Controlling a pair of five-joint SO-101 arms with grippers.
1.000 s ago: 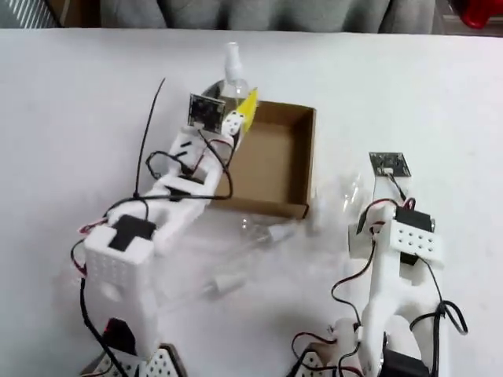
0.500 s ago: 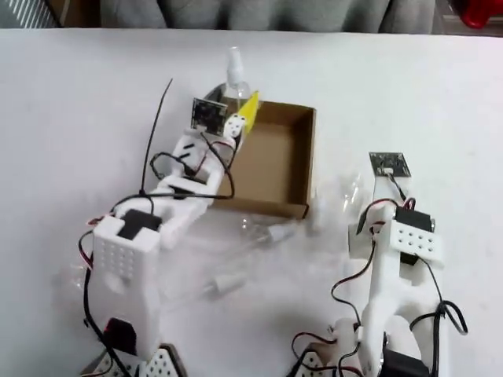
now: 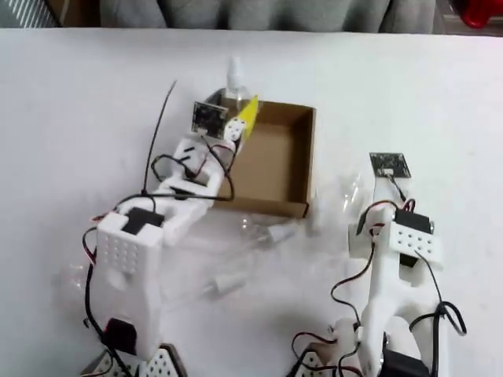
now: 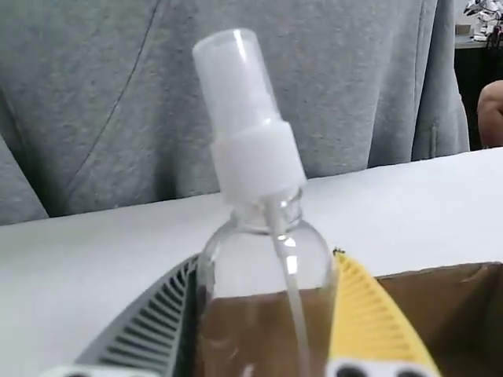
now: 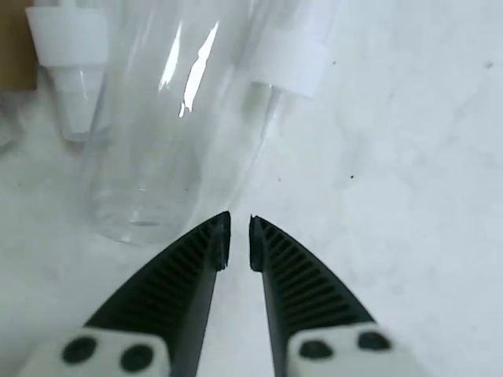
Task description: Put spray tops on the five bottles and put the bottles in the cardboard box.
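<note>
L hand (image 3: 233, 107) grasps capped bottle (image 4: 263, 259) at box (image 3: 309, 157) far-left corner; R hand (image 5: 237, 239) clenched, empty, by loose bottles (image 5: 149, 133) on bench (image 3: 409, 78).

Left arm (image 3: 182, 187) outstretched, left claw (image 4: 263, 334) clamped, right arm (image 3: 397, 255) folded, right claw (image 5: 238, 236) nearly closed.

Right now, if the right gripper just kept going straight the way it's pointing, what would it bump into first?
Probably the clear bottle lying on the table just ahead of the right gripper, though depth is hard to judge.
</note>
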